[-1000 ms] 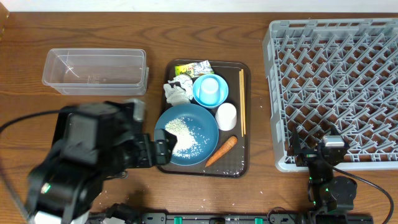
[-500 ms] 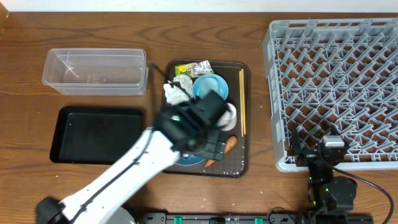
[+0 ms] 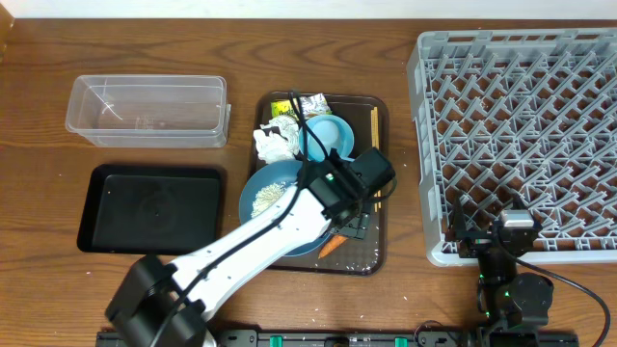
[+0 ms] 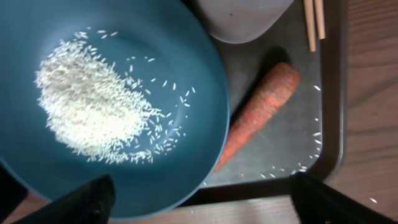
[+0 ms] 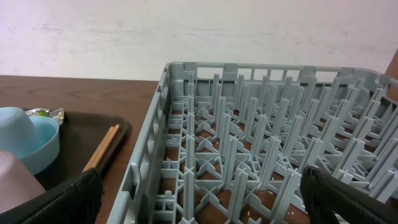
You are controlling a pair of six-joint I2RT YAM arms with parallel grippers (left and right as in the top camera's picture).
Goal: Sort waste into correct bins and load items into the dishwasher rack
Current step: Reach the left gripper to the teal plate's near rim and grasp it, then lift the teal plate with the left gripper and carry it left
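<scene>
On the brown tray [image 3: 378, 253], the dark blue bowl [image 3: 268, 189] holds white rice [image 4: 93, 99]. The orange carrot [image 4: 260, 111] lies just right of the bowl, below the white cup [image 4: 244, 17]. My left gripper [image 3: 355, 214] hovers open over the tray's front right part; in the left wrist view the left gripper [image 4: 202, 204] spans the bowl's rim and the tray's edge and holds nothing. Farther back lie the tissue [image 3: 274, 145], the wrapper [image 3: 299, 104], the light blue bowl [image 3: 328, 135] and the chopsticks [image 3: 375, 125]. My right gripper [image 5: 202, 202] stands open at the near edge of the rack [image 3: 521, 125].
The clear tub [image 3: 147, 109] stands at the back left and the black tray [image 3: 149, 207] in front of it, both left of the brown tray. Loose rice grains [image 4: 292, 169] are scattered on the brown tray by the carrot. The left arm [image 3: 241, 255] crosses the tray's front.
My left arm has swung right from over the black tray to the front right of the brown tray, above the carrot. The right arm has not moved.
</scene>
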